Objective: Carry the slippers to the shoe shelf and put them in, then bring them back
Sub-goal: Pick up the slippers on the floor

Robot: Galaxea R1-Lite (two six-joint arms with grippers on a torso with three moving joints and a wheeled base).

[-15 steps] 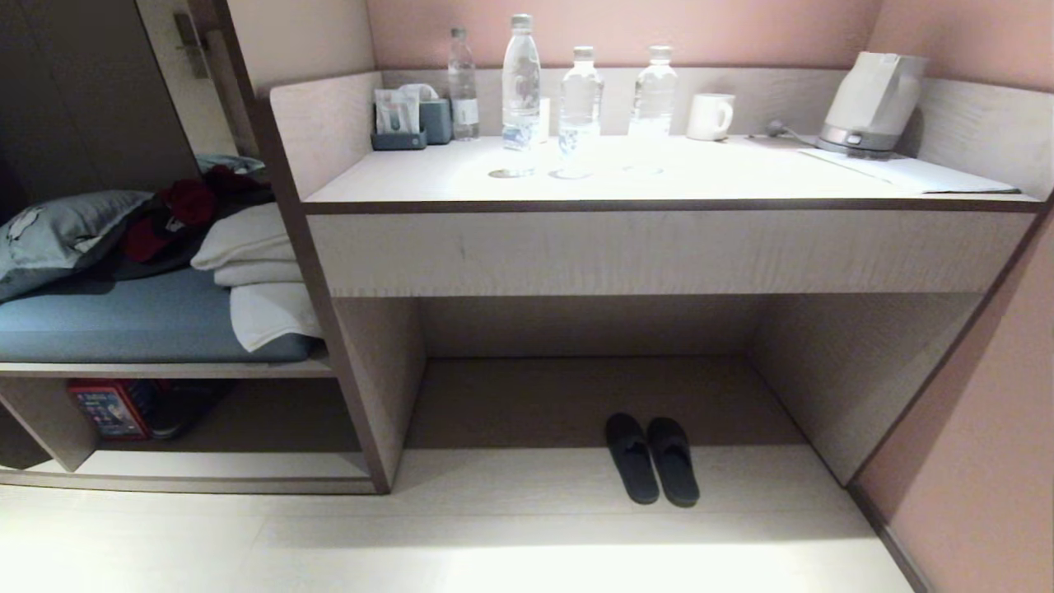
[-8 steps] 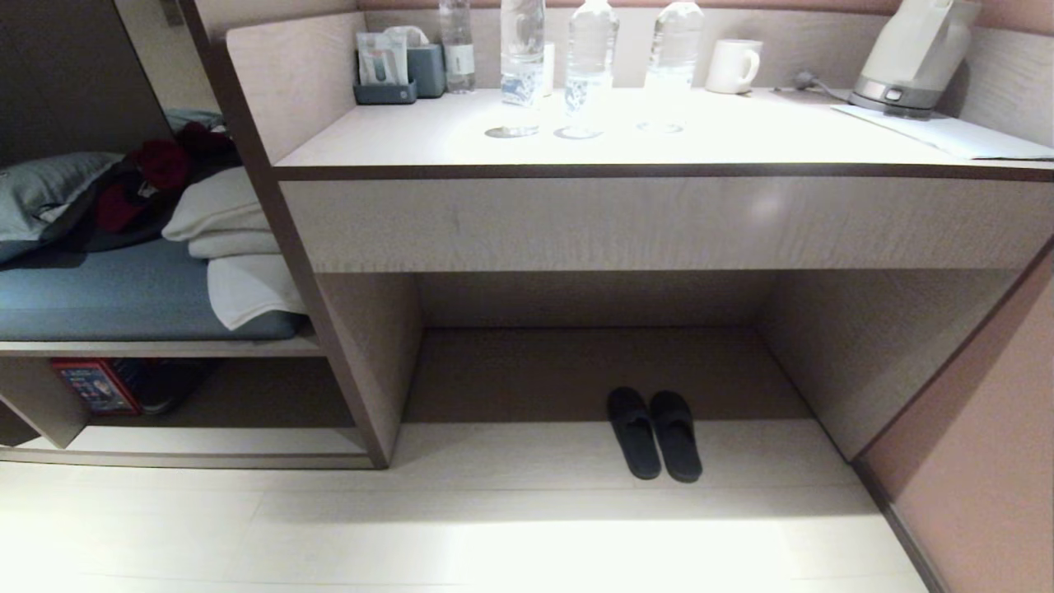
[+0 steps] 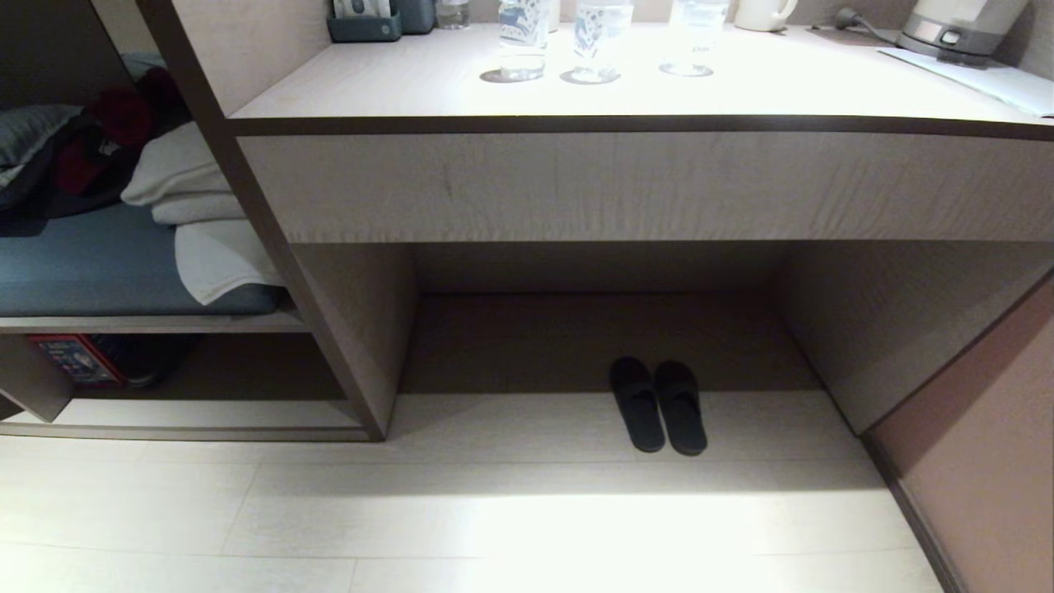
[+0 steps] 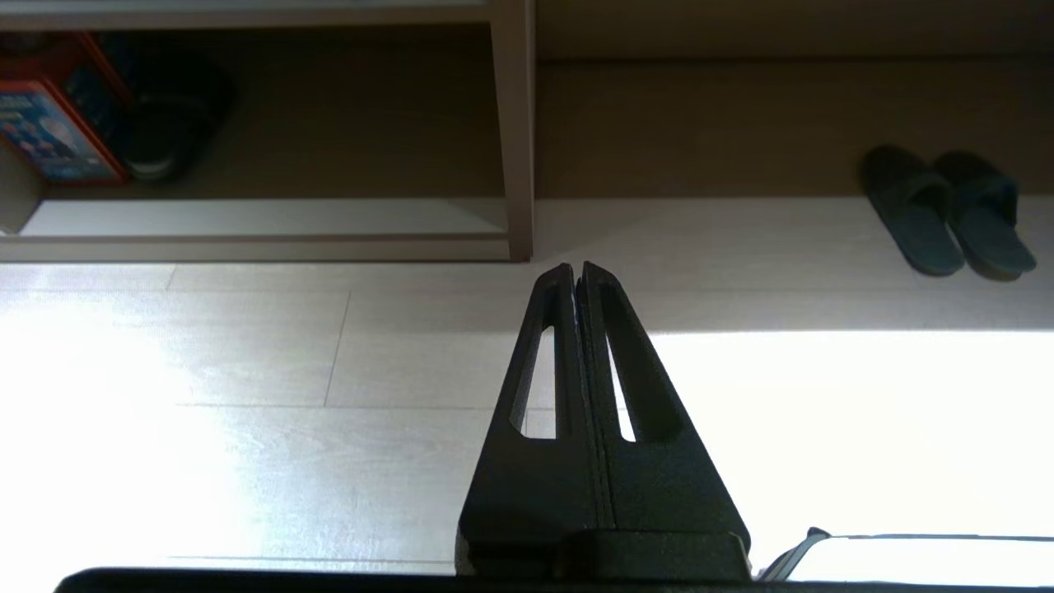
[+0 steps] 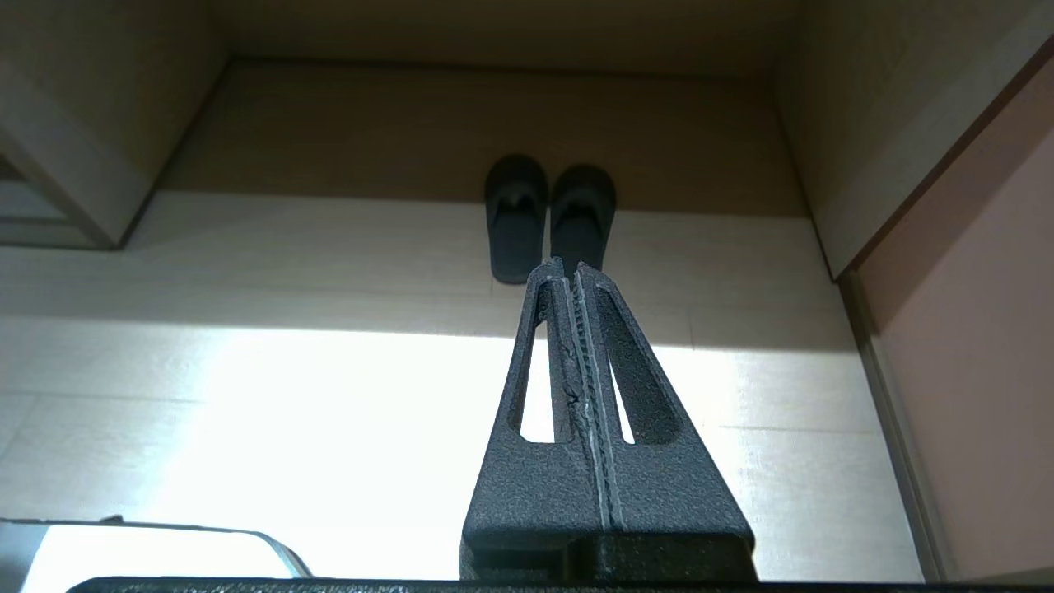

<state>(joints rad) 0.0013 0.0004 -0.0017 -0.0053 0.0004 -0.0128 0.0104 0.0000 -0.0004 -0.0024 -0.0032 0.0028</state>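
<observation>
The slippers [image 3: 659, 405] sit at the desk recess's front edge, bare floor [image 3: 527, 519] before them; wrist views alone show both closed, empty grippers: left gripper [image 4: 577, 272], right gripper [image 5: 569, 270].

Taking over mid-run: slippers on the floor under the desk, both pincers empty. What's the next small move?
Probably open the right pincer and lower it toward the slippers. They lie side by side, untouched, at the desk recess mouth, straight ahead of that shut pincer; the left pincer, also shut, points left of them.
</observation>
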